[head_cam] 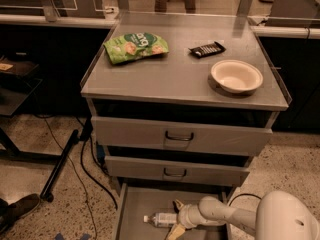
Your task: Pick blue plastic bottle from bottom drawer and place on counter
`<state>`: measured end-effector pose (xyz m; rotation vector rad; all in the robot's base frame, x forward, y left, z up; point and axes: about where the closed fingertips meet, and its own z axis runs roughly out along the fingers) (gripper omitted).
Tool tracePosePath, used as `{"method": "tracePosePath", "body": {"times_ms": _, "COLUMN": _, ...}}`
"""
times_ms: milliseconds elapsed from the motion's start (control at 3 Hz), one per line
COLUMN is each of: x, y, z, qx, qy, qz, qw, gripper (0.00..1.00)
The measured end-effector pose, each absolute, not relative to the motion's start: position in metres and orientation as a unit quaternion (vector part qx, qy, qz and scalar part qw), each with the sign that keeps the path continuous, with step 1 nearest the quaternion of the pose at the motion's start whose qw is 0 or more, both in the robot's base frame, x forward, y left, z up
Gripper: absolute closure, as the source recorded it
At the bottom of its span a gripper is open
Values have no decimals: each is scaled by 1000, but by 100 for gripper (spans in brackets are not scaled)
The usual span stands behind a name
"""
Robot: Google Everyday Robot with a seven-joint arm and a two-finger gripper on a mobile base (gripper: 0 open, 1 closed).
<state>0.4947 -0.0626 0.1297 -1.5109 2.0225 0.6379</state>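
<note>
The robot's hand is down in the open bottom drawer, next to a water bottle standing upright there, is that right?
Not quite. The blue plastic bottle lies on its side in the bottom drawer, not upright. The hand is indeed down in that open drawer beside it; the camera view shows this.

Lab; steel counter (175,76), speckled floor (292,171)

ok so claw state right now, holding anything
claw: open, low in the bottom drawer, straddling the blue plastic bottle, not holding it yet
</note>
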Motion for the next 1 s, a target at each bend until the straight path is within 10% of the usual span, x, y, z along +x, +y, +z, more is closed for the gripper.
{"method": "tracePosePath", "body": {"times_ms": 1000, "x": 495, "y": -63, "z": 130, "qx": -559, "qy": 749, "qz": 236, "qw": 266, "gripper": 66}}
